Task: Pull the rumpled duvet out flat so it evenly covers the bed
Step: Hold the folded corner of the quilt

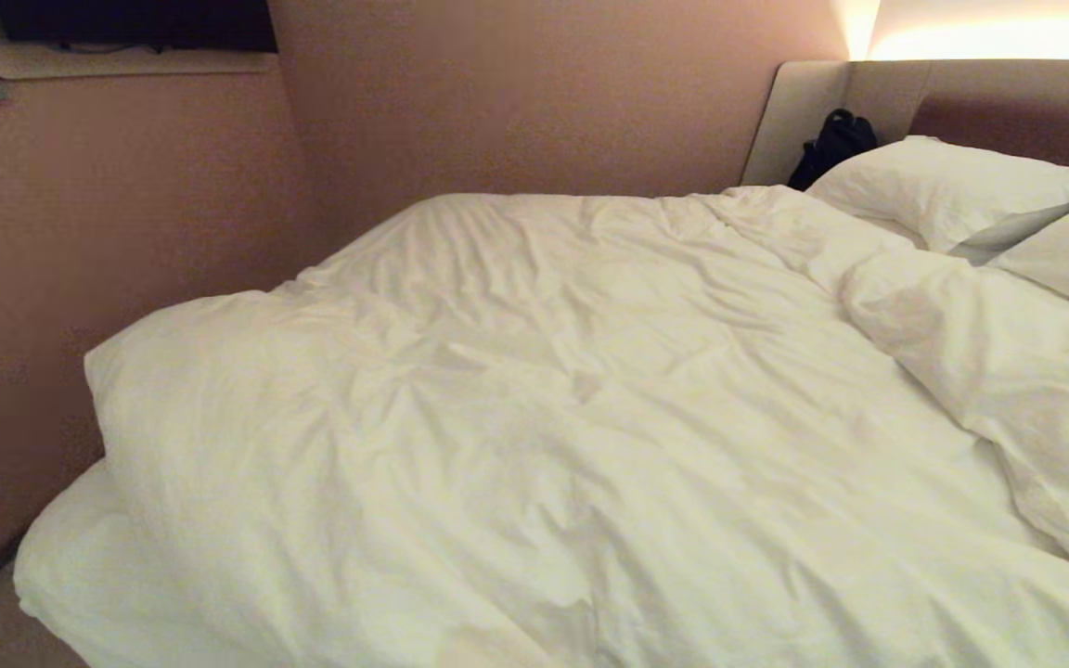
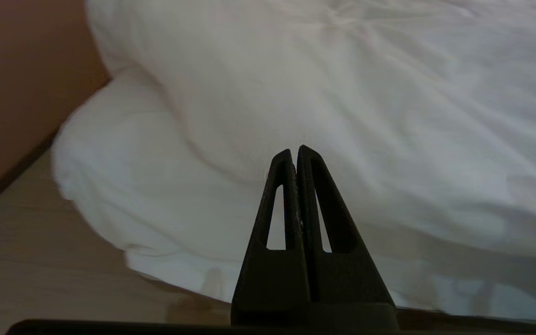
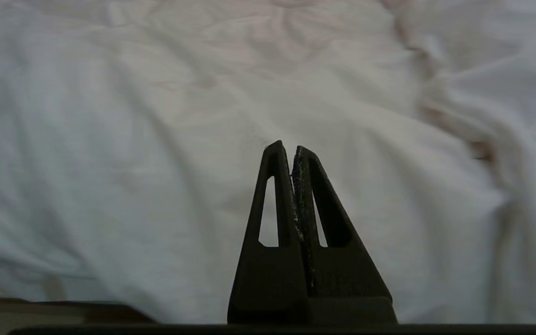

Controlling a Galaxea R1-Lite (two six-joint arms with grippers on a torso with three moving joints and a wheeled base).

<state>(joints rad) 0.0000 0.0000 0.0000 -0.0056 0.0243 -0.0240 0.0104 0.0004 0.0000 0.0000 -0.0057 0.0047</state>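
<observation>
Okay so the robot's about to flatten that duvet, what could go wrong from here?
Three things, likely. The duvet is bunched into a thick fold near the pillows, so a pull might drag them askew. Its left corner overhangs the bed, so tugging that way could slide it to the floor. Both the left gripper and right gripper have their fingers shut off the fabric, so a grab could catch too little cloth.

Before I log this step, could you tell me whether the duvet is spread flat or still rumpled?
Still rumpled: the duvet is creased all over, and near the pillows a thick fold bunches up.
</observation>
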